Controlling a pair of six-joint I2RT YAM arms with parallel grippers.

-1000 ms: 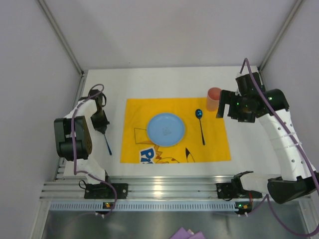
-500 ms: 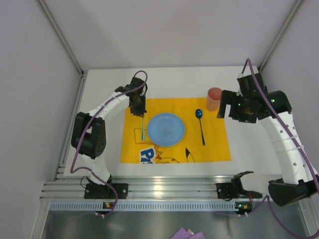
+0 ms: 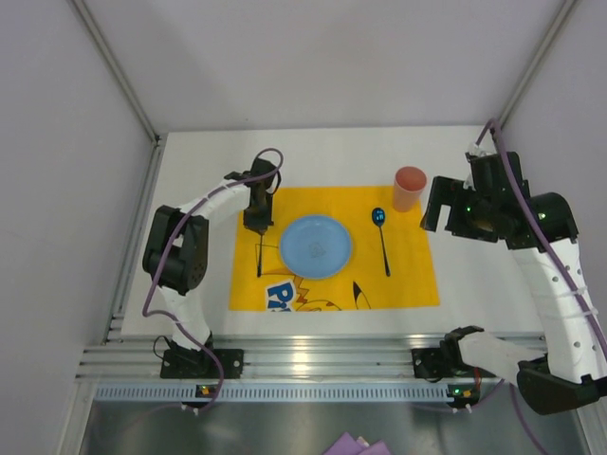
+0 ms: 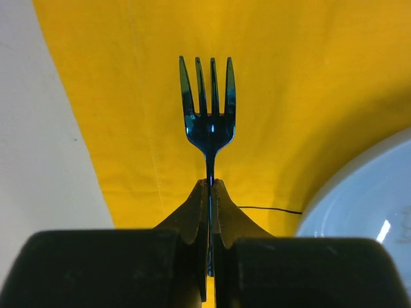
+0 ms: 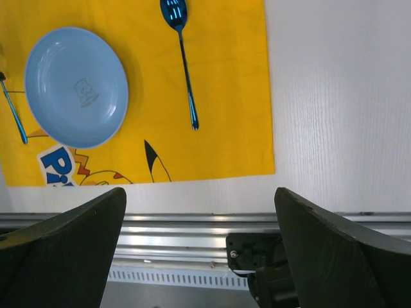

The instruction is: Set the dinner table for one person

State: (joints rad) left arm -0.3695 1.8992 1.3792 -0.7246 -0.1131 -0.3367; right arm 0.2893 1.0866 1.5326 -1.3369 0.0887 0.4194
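Observation:
The white dinner table (image 3: 313, 156) carries a yellow cartoon-print cloth (image 3: 408, 275). On the cloth lie a light blue plate (image 3: 316, 246) and, to its right, a blue spoon (image 3: 382, 242). A pink cup (image 3: 409, 188) stands at the cloth's far right corner. My left gripper (image 3: 258, 225) is shut on a blue fork (image 4: 209, 109) over the cloth, just left of the plate (image 4: 366, 192). The fork's tines point toward the far edge; whether it touches the cloth I cannot tell. My right gripper (image 3: 432, 204) stands open and empty, right of the cup.
Grey walls close in the table on three sides. An aluminium rail (image 3: 313, 360) with both arm bases runs along the near edge. Bare white tabletop (image 5: 334, 96) lies right of the cloth (image 5: 225, 96).
The left arm carried the fork from the bare table left of the cloth to beside the plate, then lowered it. The right arm moved only slightly to the right, away from the cup.

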